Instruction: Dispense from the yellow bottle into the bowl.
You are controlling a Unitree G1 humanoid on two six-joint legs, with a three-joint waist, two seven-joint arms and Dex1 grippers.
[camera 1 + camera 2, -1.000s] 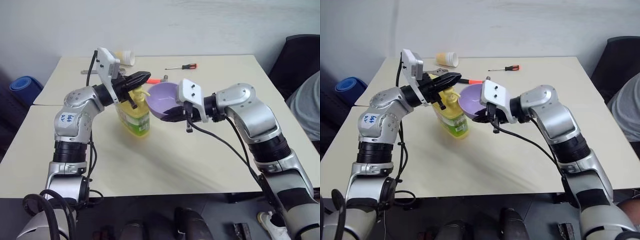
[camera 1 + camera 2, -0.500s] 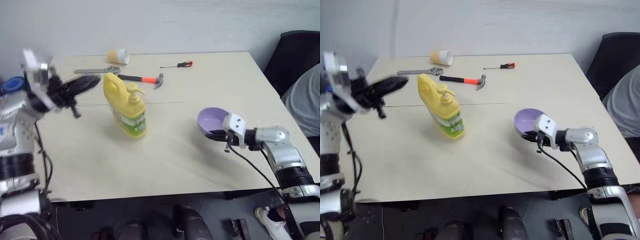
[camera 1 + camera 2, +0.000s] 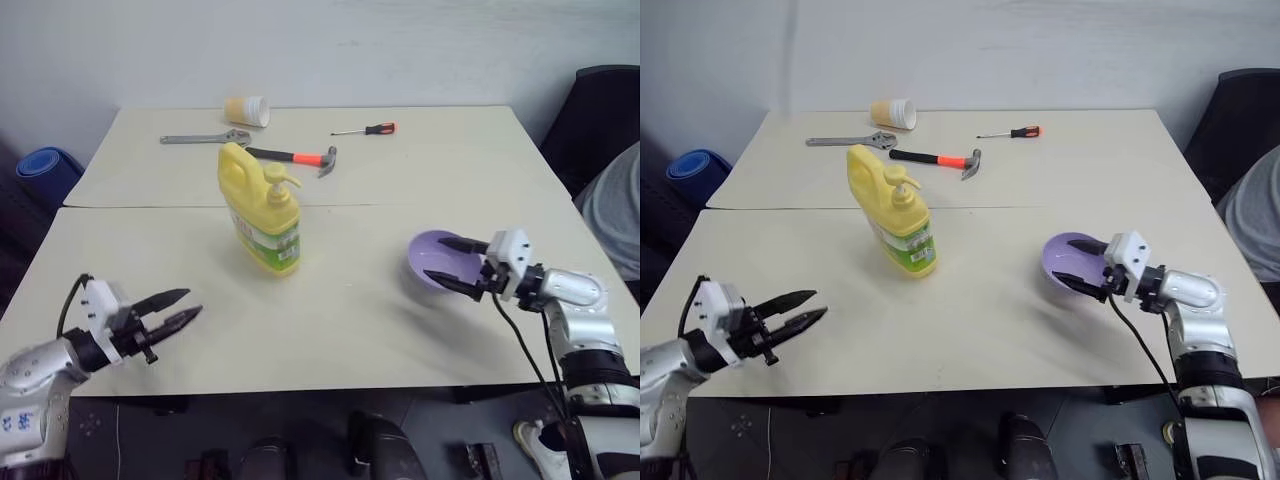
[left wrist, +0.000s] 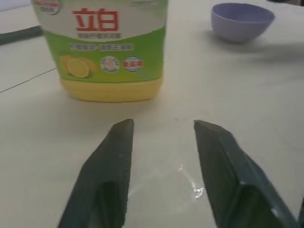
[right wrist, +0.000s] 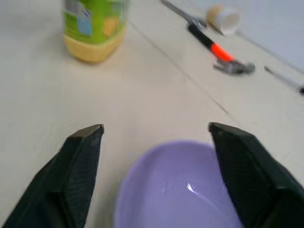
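Hovering at the lower left of the frame, the left gripper [image 3: 178,308] has its fingers parted and holds nothing; the yellow bottle [image 3: 262,207] stands upright just left of centre on the table [image 3: 350,320], well apart from it. At the right, the bowl [image 3: 435,260] sits on the table between the wide-spread fingers of the right gripper [image 3: 452,265], which do not seem to be clamping it; whether anything was dispensed is too small to tell, but I judge pumping into the bowl as probably already done.
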